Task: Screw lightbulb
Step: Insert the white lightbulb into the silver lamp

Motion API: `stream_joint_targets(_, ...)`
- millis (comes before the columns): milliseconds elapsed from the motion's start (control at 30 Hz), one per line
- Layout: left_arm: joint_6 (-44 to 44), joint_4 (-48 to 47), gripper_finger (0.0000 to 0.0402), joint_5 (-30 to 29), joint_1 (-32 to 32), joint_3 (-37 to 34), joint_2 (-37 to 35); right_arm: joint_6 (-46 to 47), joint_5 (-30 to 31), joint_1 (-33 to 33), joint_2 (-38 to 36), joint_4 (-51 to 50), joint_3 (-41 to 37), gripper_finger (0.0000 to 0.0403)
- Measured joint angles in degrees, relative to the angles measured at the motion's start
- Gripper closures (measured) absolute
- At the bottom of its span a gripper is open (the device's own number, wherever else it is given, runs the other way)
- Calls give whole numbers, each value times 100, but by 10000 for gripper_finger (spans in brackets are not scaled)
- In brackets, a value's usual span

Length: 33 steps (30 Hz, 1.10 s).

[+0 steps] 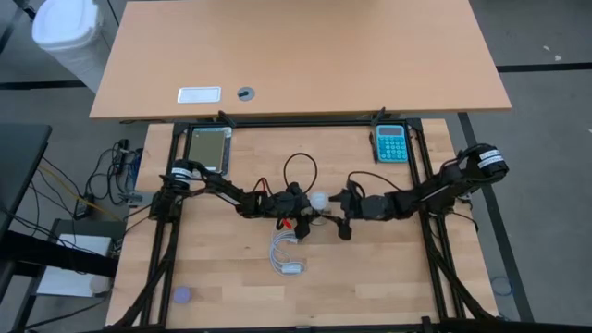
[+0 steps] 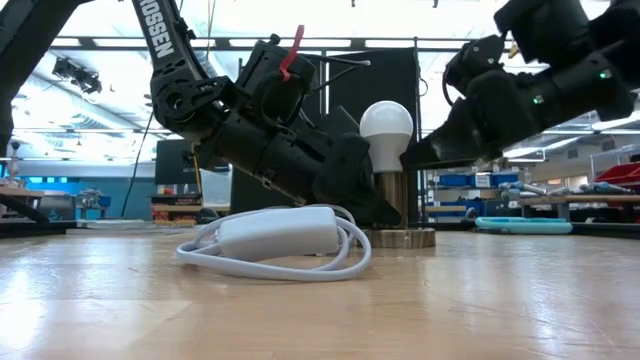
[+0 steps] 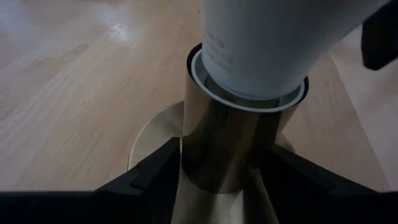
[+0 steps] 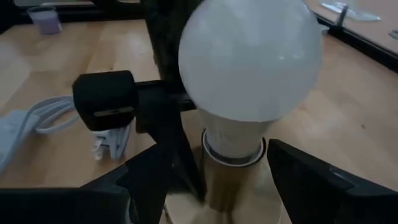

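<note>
The lightbulb (image 2: 386, 124) stands seated in the brass socket (image 2: 393, 203) at centre frame, behind the coiled white cable (image 2: 275, 240). The left gripper (image 3: 214, 177) clamps the socket barrel. The right gripper (image 4: 211, 180) straddles the bulb's neck, fingers spread, apparently not gripping. Step: tightening. Next: close on the bulb, then rotate.

lightbulb (image 2: 386, 128) in socket (image 2: 394, 207) | cable (image 2: 280, 243) before | pincers flanking

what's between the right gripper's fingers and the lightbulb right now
Nothing. In the right wrist view the right gripper straddles the lightbulb with bare gaps on both sides. The left gripper clamps the brass socket below.
</note>
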Motion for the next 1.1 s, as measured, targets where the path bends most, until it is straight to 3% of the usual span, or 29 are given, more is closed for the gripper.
stream_joint_targets(167,0,-2,184,-1,0,0,0,-39,-513,-175,0,30,0,144)
stream_joint_targets(567,-5,-11,184,25,-4,-2,2,40,-481,145,0,-12,0,146)
stream_joint_targets(767,-46,-2,184,-40,7,2,4,228,-856,430,0,-80,2,149)
stream_joint_targets(833,-46,-4,184,-41,7,2,4,261,-680,523,0,-171,2,149)
stream_joint_targets(1000,-44,-4,184,-36,4,2,4,443,491,492,0,-476,0,149)
stream_joint_targets(1100,-44,-4,184,-34,4,2,4,349,611,281,0,-278,0,149)
